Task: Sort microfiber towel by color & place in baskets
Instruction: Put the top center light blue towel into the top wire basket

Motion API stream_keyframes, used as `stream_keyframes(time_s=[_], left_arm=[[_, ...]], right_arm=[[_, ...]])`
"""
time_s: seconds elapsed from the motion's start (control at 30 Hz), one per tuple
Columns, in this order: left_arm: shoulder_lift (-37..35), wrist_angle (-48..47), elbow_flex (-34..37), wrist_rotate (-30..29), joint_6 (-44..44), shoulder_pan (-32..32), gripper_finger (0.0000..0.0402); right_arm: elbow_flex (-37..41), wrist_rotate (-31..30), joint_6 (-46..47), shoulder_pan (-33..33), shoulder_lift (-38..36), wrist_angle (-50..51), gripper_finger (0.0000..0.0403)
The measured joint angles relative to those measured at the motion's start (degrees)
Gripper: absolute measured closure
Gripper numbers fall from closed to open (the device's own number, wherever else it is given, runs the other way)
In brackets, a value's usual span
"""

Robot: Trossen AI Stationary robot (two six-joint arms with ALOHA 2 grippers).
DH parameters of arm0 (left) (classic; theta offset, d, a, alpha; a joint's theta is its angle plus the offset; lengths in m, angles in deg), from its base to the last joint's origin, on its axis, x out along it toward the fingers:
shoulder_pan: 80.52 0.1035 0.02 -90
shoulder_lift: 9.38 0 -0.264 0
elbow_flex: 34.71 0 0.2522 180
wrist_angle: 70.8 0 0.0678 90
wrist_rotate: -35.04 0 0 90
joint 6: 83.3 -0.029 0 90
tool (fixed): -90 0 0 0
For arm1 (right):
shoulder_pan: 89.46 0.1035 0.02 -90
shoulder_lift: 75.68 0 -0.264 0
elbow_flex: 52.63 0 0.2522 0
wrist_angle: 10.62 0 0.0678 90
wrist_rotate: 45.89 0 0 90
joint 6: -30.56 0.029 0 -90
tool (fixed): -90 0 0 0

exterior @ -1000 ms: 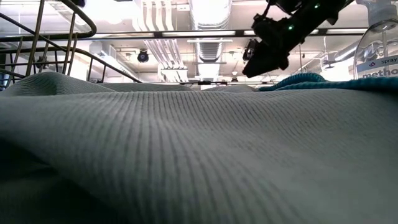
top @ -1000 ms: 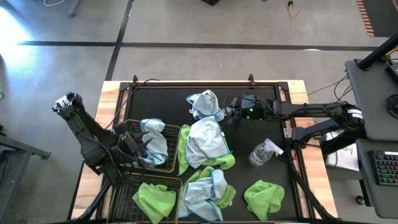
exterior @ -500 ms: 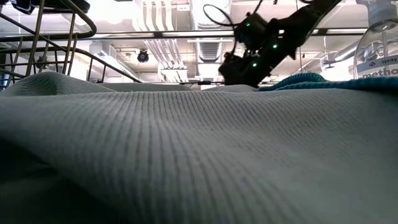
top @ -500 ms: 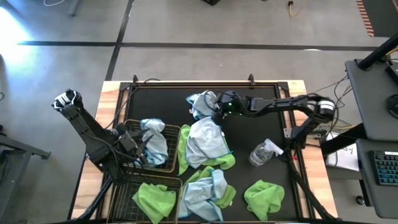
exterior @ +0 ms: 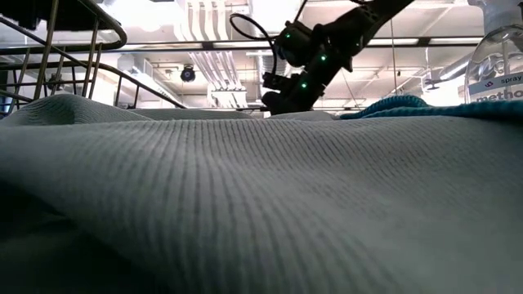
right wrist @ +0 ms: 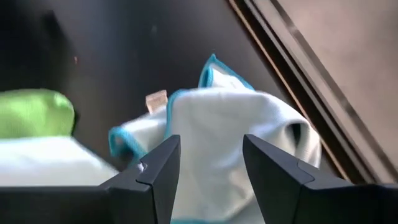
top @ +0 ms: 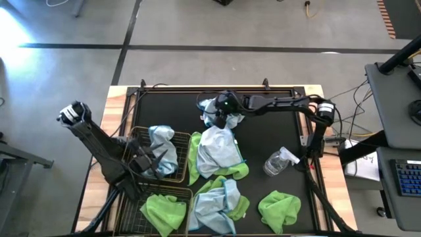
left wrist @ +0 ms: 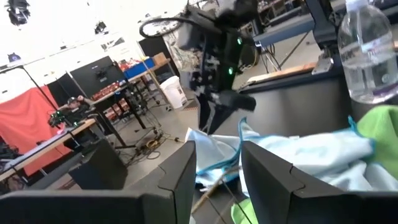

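A: Where is the right gripper [top: 223,110]?
B: Upper middle of the high view, over the pale towel [top: 214,109] at the table's [top: 276,138] far edge. Its jaws stand apart, the cloth just ahead of them; half a second ago it sat farther right.
A: What's hidden?
B: Whether they touch it.
A: And the left gripper [top: 146,160]?
B: Open above the far basket [top: 176,174], lower left, where a pale towel lies.

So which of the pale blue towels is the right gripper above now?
The pale blue towel at the far edge of the mat, lying alone behind the central pile. The right gripper hangs open over it; the other blue towels lie nearer the baskets.
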Motion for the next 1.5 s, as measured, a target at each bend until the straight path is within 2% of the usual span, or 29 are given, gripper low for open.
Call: stream_keyframes(time_s=[0.2, 0.37, 0.43, 0.5, 0.6, 0.67, 0.7, 0.83, 0.87, 1.03, 1.23, 1.5], left_arm=[[4.9, -0.1, 0.2, -0.3, 3.1, 0.0, 0.0288], [7.6, -0.1, 0.4, -1.7, 5.4, 0.0, 0.0288], [8.7, -0.1, 0.4, -1.6, 5.5, 0.0, 0.0288], [9.6, -0.2, 0.4, -1.7, 5.5, 0.0, 0.0288], [10.3, -0.2, 0.4, -1.7, 5.6, 0.0, 0.0288], [10.4, -0.2, 0.4, -1.7, 5.6, 0.0, 0.0288], [10.3, -0.3, 0.4, -1.7, 5.5, 0.0, 0.0288], [9.9, -1.0, 0.5, -1.7, 5.3, 0.0, 0.0288], [9.9, -1.0, 0.7, -1.7, 5.3, 0.0, 0.0288], [9.8, -1.1, 3.5, -1.9, 6.8, 0.0, 0.0288], [7.3, -5.8, 4.5, -1.7, 11.7, 0.7, 0.0288], [-2.0, -17.7, 4.9, -1.4, 17.5, 3.2, 0.0288]], right_arm=[[-1.7, 1.4, -5.9, -0.1, -1.3, 5.0, 0.0232], [-1.9, 10.8, -10.1, -1.3, -1.7, 5.1, 0.0232], [-1.9, 12.3, -10.8, -2.0, -1.6, 5.4, 0.0232], [-1.9, 10.5, -10.2, -2.8, -1.6, 5.4, 0.0232], [-1.8, 3.1, -9.0, -3.5, -1.6, 5.4, 0.0232], [-1.8, 2.1, -9.4, -4.0, -1.6, 5.4, 0.0232], [-1.8, 4.1, -10.0, -4.2, -1.6, 5.4, 0.0232], [-1.8, 19.8, -10.7, -5.4, -1.6, 5.5, 0.0232], [-1.8, 21.0, -10.7, -5.6, -1.4, 5.4, 0.0232], [-1.8, 15.0, -11.2, -6.7, -0.8, 5.5, 0.0232], [-1.7, 15.1, -10.7, -6.9, -0.8, 5.7, 0.0232], [-1.7, 15.4, -10.1, -6.9, -0.8, 6.4, 0.0232]])
